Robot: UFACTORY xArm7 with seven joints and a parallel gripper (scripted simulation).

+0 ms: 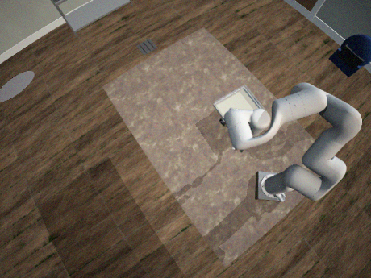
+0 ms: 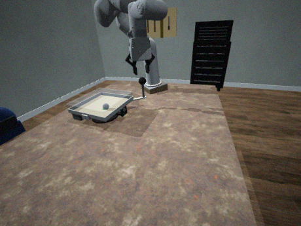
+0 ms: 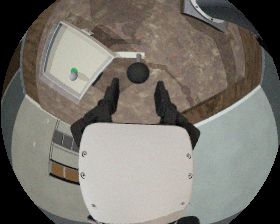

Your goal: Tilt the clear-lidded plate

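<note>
The clear-lidded plate (image 2: 101,107) rests on its dark base at the left of the table and looks about level. It also shows in the overhead view (image 1: 238,101) and the wrist view (image 3: 74,60). The steel ball (image 2: 105,106) lies near the plate's middle. In the wrist view the ball (image 3: 75,77) touches the green spot (image 3: 74,70). A lever with a black knob (image 2: 142,80) stands up at the plate's right side. My gripper (image 2: 141,71) is open and empty, hanging just above the knob without touching it. The knob (image 3: 136,73) shows beyond my fingertips.
The arm's base (image 2: 155,86) stands at the table's far end, behind the lever. A black louvred rack (image 2: 211,54) stands against the back wall. A blue chair (image 2: 8,124) sits off the table's left edge.
</note>
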